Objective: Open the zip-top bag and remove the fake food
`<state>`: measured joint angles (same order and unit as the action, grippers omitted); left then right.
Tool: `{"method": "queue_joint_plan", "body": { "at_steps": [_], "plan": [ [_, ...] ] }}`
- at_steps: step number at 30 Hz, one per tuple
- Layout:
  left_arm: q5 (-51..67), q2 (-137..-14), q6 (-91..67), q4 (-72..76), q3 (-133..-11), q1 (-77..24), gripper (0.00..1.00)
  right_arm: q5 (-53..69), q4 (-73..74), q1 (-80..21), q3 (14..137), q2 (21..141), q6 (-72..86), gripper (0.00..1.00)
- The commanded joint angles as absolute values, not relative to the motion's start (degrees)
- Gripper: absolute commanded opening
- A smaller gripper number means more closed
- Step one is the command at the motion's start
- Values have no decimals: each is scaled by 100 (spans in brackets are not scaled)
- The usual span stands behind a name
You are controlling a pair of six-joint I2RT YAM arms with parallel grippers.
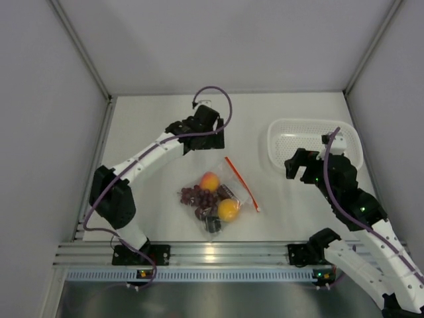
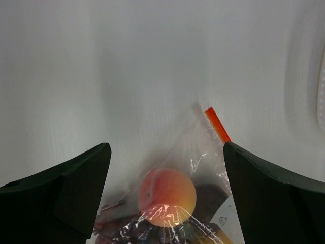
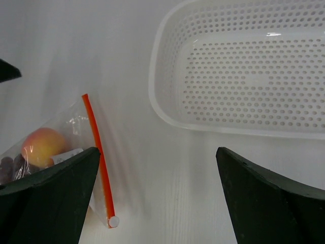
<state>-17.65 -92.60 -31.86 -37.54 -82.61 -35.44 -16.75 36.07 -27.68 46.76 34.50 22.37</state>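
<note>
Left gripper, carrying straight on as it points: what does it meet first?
Most likely the small clear zip-top bag, near the orange-red toy peach inside, framed by the open left gripper. Depth is unclear; it could reach the white table instead.

Clear zip-top bag [image 1: 218, 193], white perforated basket [image 1: 285, 142]

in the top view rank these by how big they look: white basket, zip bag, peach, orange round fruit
1. white basket, though the right arm covers part of it
2. zip-top bag
3. peach and orange round fruit: they look about alike, so no ranking between them
</note>
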Motion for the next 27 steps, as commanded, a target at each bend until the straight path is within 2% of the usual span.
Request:
{"method": "queue_joint_plan", "body": {
  "at_steps": [1, 8, 15, 23, 26, 27],
  "plan": [
    [-1899, -9875, -2796, -3691, -8841, -4033, 98, -1407, 3305, -2830, 4667, 3331, 2320, 99],
    [-1643, -11082, -1987, -3998, -9728, -4772, 98, -1327, 3340, -2830, 4579, 3357, 2180, 100],
    [-2777, -12242, -1916, -5263, -10993, -5229, 98, -1195, 3278, -2839, 4526, 3392, 2136, 99],
    [-2663, -12647, -2197, -5712, -10890, -5370, 98, -1169, 3252, -2830, 4535, 3401, 2092, 99],
    [-2584, -12700, -2206, -5801, -10855, -5440, 93, -1151, 3234, -2830, 4526, 3401, 2092, 99],
    [-2567, -12718, -2206, -5801, -10837, -5475, 88, -1143, 3234, -2830, 4518, 3401, 2092, 99]
  ]
}}
